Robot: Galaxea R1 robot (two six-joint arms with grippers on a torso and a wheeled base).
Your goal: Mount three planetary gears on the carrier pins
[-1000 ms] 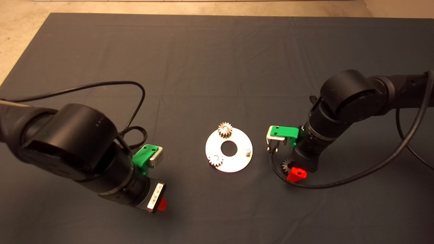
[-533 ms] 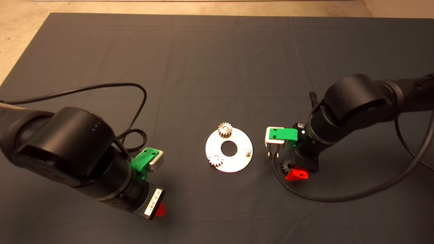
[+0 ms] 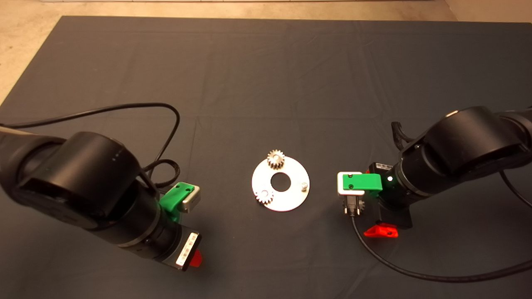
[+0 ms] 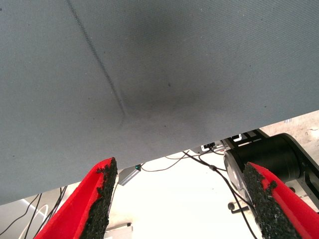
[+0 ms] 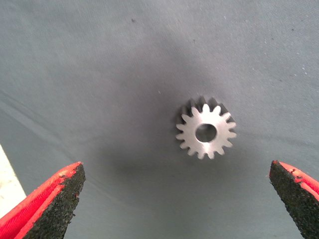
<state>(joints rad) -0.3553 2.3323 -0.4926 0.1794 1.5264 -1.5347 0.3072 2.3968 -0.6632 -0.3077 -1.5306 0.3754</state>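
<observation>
The round shiny plate [image 3: 291, 199] lies mid-mat. One planetary gear [image 3: 275, 159] sits on its far pin and a second [image 3: 263, 196] on its near-left pin. The right pin [image 3: 304, 186] is bare. The third gear [image 5: 206, 133] lies flat on the mat to the right of the plate; in the head view my right wrist camera mostly covers it. My right gripper [image 5: 177, 191] hovers over it, open wide, with nothing between its fingers [image 3: 381, 231]. My left gripper [image 4: 182, 184] is open and empty, low at the front left [image 3: 195, 257].
Black cables [image 3: 415, 274] loop over the mat behind the left arm [image 3: 166, 112] and in front of the right arm. The mat's front edge [image 4: 164, 157], with cables and equipment past it, shows in the left wrist view.
My right arm has swung toward the front and right and its wrist has turned, so the loose gear now sits under its wrist camera. The left arm drew back slightly, then stopped.
</observation>
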